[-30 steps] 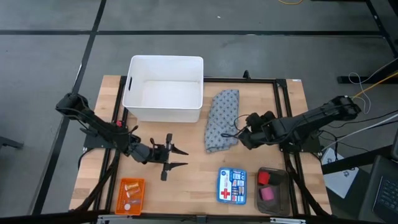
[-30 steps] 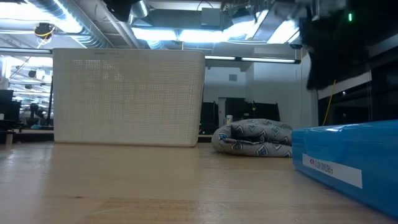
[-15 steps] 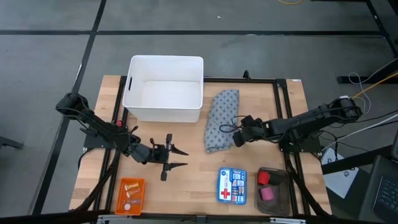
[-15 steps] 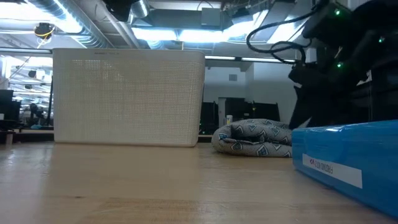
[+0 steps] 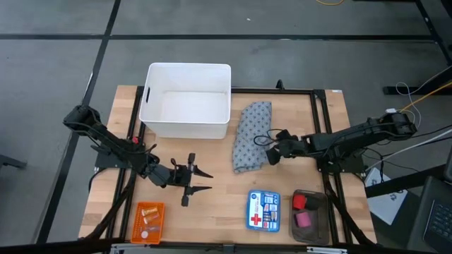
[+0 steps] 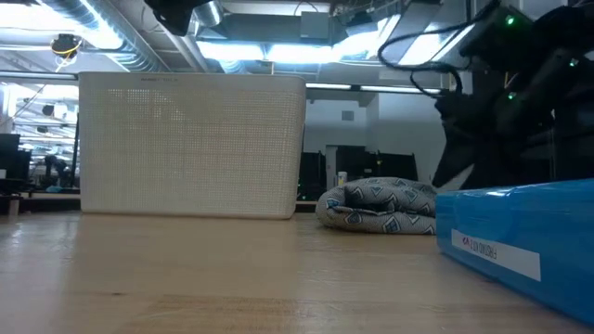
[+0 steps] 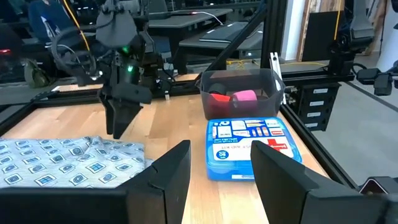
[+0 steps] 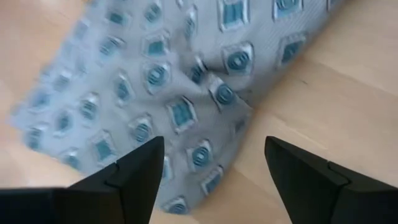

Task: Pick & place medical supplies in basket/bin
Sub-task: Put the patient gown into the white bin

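Pale wooden planks form the table [image 5: 212,169], framed by a black rail, and along its near edge sit an orange tray [image 5: 149,222] holding tiny tan-gold vials [image 5: 146,210], a blue first-aid box [image 5: 263,211] with a red cross, and a dark clear bin [image 5: 309,207] holding a red piece [image 5: 299,202] and a pink piece [image 5: 304,220]. A little farther in, on the left side, the left gripper [image 5: 201,179] hangs over bare wood with its two fingers spread apart and nothing between them; its wrist view looks across the table toward the blue box and the bin. Near the middle of the table, the grey-blue patterned cloth [image 5: 251,135] lies crumpled on the wood, running from beside the basket toward the near side. The right gripper [image 8: 214,171] is low over the cloth's right edge, its fingers parted with the cloth's hem and bare wood showing between them; whether they touch the fabric cannot be told. Farthest back, the white basket [image 5: 187,101] stands at the far edge, just left of the cloth.
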Tool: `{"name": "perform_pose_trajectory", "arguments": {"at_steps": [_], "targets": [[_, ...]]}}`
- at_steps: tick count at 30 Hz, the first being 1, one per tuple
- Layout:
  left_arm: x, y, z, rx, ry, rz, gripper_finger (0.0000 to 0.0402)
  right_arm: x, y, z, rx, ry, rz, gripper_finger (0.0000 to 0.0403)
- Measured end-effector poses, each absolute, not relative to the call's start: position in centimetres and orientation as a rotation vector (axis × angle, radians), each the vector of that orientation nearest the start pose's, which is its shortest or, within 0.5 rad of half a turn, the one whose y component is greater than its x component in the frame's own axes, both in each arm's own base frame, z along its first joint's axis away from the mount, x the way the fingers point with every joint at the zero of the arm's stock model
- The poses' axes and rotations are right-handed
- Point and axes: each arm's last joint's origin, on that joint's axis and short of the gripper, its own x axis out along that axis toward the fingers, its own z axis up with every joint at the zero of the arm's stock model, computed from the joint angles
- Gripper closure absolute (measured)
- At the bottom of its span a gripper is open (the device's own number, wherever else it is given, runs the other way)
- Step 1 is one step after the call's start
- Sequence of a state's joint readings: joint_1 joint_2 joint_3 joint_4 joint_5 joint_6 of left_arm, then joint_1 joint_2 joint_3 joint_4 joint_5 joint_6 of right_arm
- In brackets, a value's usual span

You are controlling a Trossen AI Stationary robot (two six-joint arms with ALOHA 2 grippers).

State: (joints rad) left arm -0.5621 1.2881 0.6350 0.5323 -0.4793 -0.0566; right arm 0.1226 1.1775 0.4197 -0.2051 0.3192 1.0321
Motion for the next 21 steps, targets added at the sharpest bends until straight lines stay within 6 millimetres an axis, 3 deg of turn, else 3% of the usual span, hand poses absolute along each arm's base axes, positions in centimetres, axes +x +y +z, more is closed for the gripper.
{"name": "perform_pose_trajectory", "arguments": {"at_steps": [4, 13, 21], "targets": [[23.56, -13.28, 24.45, -0.007, 0.108, -0.081, 0.0236, 18.79, 1.37, 14.81, 0.747, 0.693, -0.629, 0.0123], [23.58, -13.25, 24.44, -0.007, 0.109, -0.080, 0.0235, 18.58, 1.28, 15.14, 0.552, 0.736, -0.588, 0.0123], [23.58, -13.25, 24.45, 0.011, 0.107, -0.081, 0.0235, 18.95, 1.41, 15.60, 0.655, 0.707, -0.584, 0.0123]]}}
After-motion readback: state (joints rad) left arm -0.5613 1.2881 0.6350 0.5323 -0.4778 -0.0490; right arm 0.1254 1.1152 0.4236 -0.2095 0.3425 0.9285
